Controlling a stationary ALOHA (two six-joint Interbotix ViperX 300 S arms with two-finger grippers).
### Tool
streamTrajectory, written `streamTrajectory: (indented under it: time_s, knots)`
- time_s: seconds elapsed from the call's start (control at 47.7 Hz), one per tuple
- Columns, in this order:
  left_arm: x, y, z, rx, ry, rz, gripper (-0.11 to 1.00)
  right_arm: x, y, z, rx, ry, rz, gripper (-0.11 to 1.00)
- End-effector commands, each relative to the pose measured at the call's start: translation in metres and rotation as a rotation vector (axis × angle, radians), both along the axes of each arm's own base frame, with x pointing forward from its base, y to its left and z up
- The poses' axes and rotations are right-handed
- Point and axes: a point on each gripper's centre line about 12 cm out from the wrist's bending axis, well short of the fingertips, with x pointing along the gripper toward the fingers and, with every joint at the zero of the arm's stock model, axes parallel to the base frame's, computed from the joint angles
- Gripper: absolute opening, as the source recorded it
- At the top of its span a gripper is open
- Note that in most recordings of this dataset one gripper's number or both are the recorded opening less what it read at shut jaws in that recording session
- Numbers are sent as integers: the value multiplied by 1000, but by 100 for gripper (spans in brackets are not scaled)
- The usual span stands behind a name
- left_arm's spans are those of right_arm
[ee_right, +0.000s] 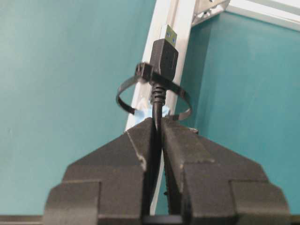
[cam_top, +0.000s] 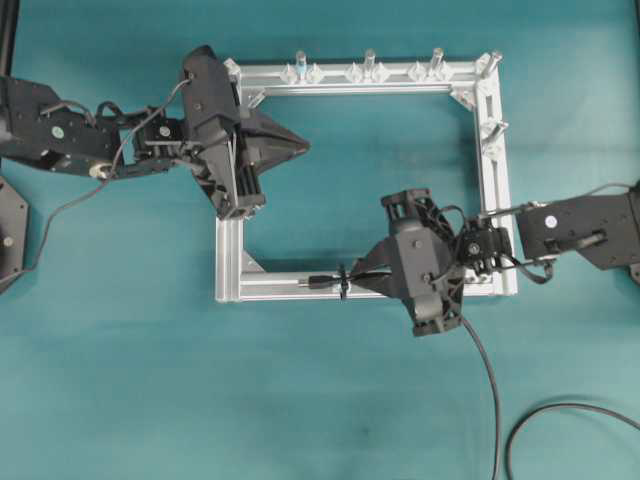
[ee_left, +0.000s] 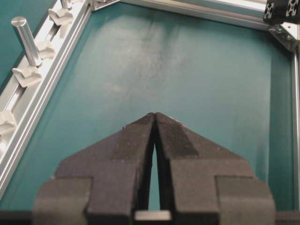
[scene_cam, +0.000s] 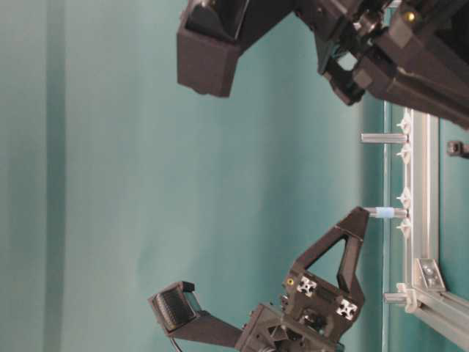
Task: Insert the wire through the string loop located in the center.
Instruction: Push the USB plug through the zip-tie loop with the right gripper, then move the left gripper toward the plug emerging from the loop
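Observation:
My right gripper (ee_right: 158, 121) is shut on the wire (ee_right: 158, 104), a thin black cable whose black plug with a metallic tip (ee_right: 168, 33) points along the frame's near bar. The plug body lies past the string loop (ee_right: 126, 85), a thin black ring tied round that bar, and the cable behind it runs through the loop. From overhead, the plug (cam_top: 318, 283) shows just left of the string loop (cam_top: 343, 283), with my right gripper (cam_top: 365, 277) right of it. My left gripper (ee_left: 154, 115) is shut on nothing and hovers inside the frame near its upper left corner (cam_top: 300, 147).
The silver aluminium frame (cam_top: 490, 180) lies on teal cloth, with upright pegs (cam_top: 369, 60) along its far bar and one (cam_top: 494, 128) on the right bar. The wire's slack (cam_top: 530, 425) trails off over the cloth at the lower right.

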Motion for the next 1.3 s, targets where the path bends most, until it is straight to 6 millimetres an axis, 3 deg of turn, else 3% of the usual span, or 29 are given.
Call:
streamTrajectory:
  time_s: [0.0,0.629,1.28]
  knots:
    - [2,-2,13,8,-38,-6,0,9,0,12,7,-42,-5,7]
    - [5,-14,15,7,-44,-39,0,8,0,11,5,-41,-2,7]
    - [10,-84,12,-5,1,-230,0,8,0,11,2,-46,1,7]
